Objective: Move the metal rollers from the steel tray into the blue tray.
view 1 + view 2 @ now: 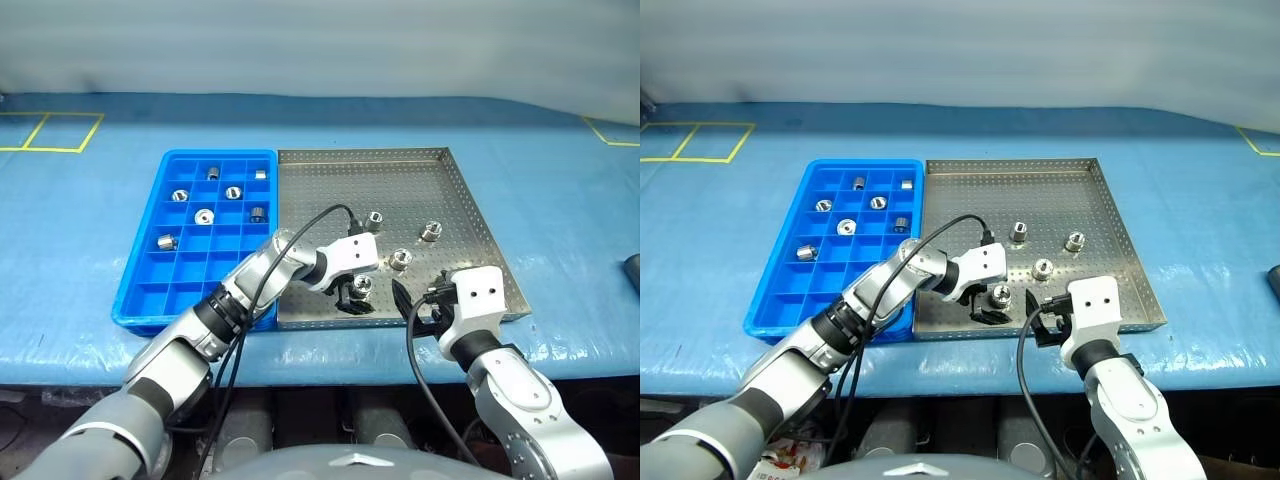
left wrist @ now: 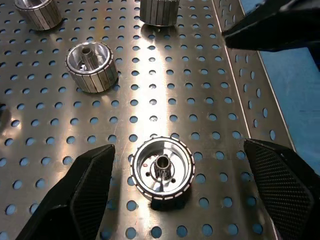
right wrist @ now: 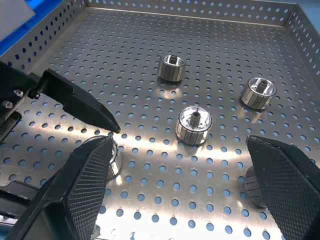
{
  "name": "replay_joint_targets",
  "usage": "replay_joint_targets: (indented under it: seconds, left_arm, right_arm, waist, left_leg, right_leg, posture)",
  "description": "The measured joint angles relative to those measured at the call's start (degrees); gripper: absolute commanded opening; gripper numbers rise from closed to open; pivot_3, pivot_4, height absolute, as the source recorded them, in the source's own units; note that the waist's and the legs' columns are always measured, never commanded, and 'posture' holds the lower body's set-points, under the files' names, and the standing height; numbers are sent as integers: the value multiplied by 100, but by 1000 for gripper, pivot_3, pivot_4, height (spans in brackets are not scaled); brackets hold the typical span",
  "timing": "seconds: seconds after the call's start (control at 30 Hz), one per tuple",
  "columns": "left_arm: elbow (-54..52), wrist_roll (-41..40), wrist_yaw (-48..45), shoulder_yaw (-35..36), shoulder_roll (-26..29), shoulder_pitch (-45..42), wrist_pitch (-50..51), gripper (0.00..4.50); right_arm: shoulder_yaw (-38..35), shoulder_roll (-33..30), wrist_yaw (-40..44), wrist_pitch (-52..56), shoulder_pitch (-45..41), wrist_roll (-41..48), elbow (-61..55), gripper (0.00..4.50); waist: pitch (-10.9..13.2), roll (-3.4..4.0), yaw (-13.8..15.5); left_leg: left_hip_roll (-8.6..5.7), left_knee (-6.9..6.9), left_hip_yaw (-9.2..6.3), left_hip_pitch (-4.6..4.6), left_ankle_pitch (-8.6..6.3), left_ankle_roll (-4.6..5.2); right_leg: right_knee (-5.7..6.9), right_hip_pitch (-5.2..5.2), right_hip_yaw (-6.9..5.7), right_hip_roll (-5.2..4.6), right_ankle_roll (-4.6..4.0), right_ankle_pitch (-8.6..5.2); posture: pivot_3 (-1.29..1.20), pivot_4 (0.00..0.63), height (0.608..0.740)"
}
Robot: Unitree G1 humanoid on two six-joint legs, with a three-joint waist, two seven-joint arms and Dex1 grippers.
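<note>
The left end effector [image 1: 354, 296] is hanging over the near edge of the steel tray [image 1: 470, 205], at about 6 o'clock on it, with its fingers [image 2: 80, 195] standing wide apart on both sides of 1 metal roller [image 2: 162, 167] without touching it. The right end effector [image 1: 1045, 320] is waiting open at the tray's near right corner, holding nothing. 3 other rollers [image 1: 400, 259] are lying toward the tray's centre. The blue tray [image 1: 150, 300] is sitting at 9 o'clock of the steel one, touching it, on the blue worktop [image 1: 560, 220], with 7 rollers [image 1: 204, 215] in its compartments.
</note>
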Motion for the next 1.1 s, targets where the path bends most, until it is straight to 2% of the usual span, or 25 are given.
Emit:
replay_joint_targets:
  seconds: [0.23, 0.43, 0.6, 0.8, 0.9, 1.0, 1.1]
  left_arm:
    - [0, 144, 206, 24, -58, 57, 26, 1669]
    - [-261, 60, 334, 280, -103, 182, 289, 1627]
    - [-723, -370, 1046, 1413, -534, 267, 819, 1627]
    - [-1569, -579, 2640, 2950, -1120, 649, 1155, 1627]
    - [-2117, -580, 3334, 3475, -1282, 1035, 1391, 1627]
    - [-2697, -442, 4127, 3849, -1422, 1484, 1554, 1627]
    - [-3176, -123, 4725, 3960, -1339, 1900, 1657, 1627]
  right_arm:
    - [24, 0, -1, 0, 0, -10, 3, 4500]
    - [51, -31, 35, 0, -141, -21, 46, 4500]
    - [223, -105, 161, 15, -490, -18, 155, 4500]
    - [585, -293, 449, 48, -1248, 32, 493, 4500]
    - [829, -357, 619, 50, -1720, 68, 769, 4500]
    - [1094, -350, 774, 23, -2205, 74, 1132, 4500]
    - [1361, -402, 1007, -133, -2490, 75, 1388, 4500]
  waist:
    - [0, 0, 3]
    - [0, 0, 22]
    - [0, 0, 83]
    - [1, -2, 139]
    - [2, -3, 218]
    - [3, -5, 366]
    - [4, -7, 496]
  left_leg:
    - [0, 0, 0, 0, 0, 0]
    - [0, 1, -1, 0, 0, 0]
    - [-3, 2, -3, 1, 1, 1]
    - [-14, 3, -4, 8, 2, 2]
    - [-10, 4, -10, 9, 4, 2]
    - [-12, 4, -8, 9, 4, 1]
    - [-15, 4, -8, 7, 4, 1]
  right_leg:
    - [0, 0, 0, 1, 0, 0]
    - [1, 0, 0, 1, 1, 0]
    - [1, 2, -1, 3, 1, 0]
    - [1, 11, 2, 22, 4, 3]
    - [2, 13, 5, 35, 4, 3]
    - [1, 15, 8, 37, 4, 3]
    - [-1, 15, 8, 36, 5, 4]
  posture:
    - [-81, 150, 740]
    - [-33, 150, 740]
    - [15, 150, 740]
    - [104, 150, 740]
    - [174, 150, 740]
    - [215, 150, 740]
    - [258, 150, 740]
